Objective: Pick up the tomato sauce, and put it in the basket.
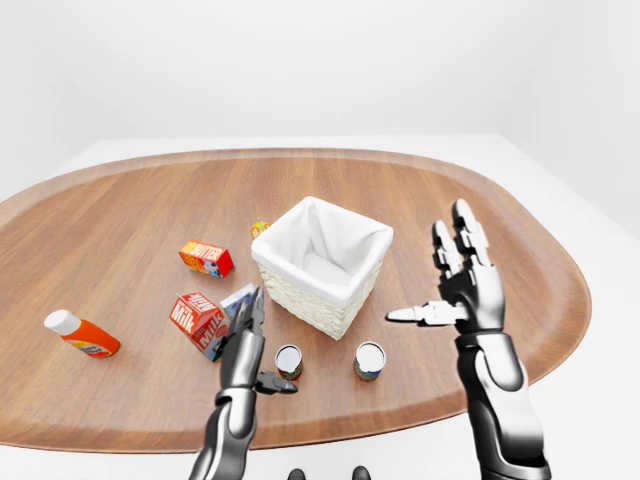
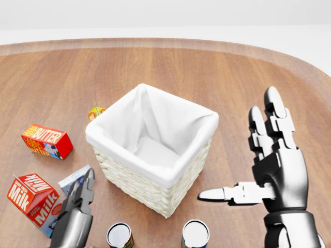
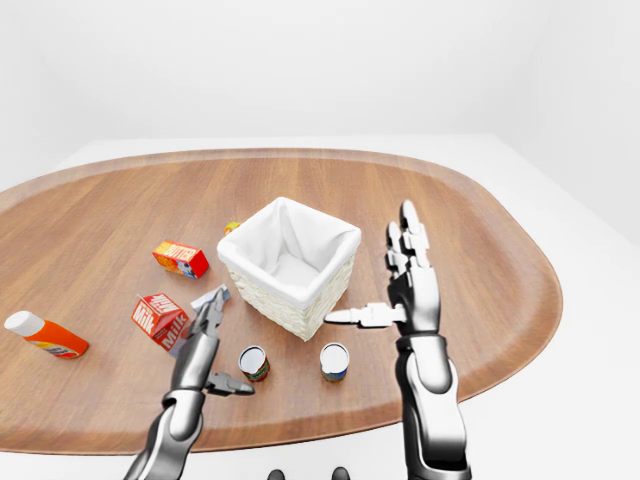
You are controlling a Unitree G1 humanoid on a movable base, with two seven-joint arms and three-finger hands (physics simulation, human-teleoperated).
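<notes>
Sauce can (image 1: pixel 288 361) standing untouched on bench (image 1: pixel 520 260), beside second can (image 1: pixel 369 360). Left robot hand (image 1: pixel 248 345), right robot hand (image 1: pixel 455 285) both hovering, fingers splayed. Risking wrong-can grab, tipping.

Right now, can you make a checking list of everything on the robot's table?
Surface: wooden table, oval.
Job's things: basket with white lining, nothing seen inside; two cans below it in the head view, which one is tomato sauce cannot be told.
Clutter: butter box, milk carton, orange bottle lying down, small orange carton.
Hands: left hand open; right hand open, holding nothing.
Cables: nothing seen.
Surroundings: plain white.
</notes>
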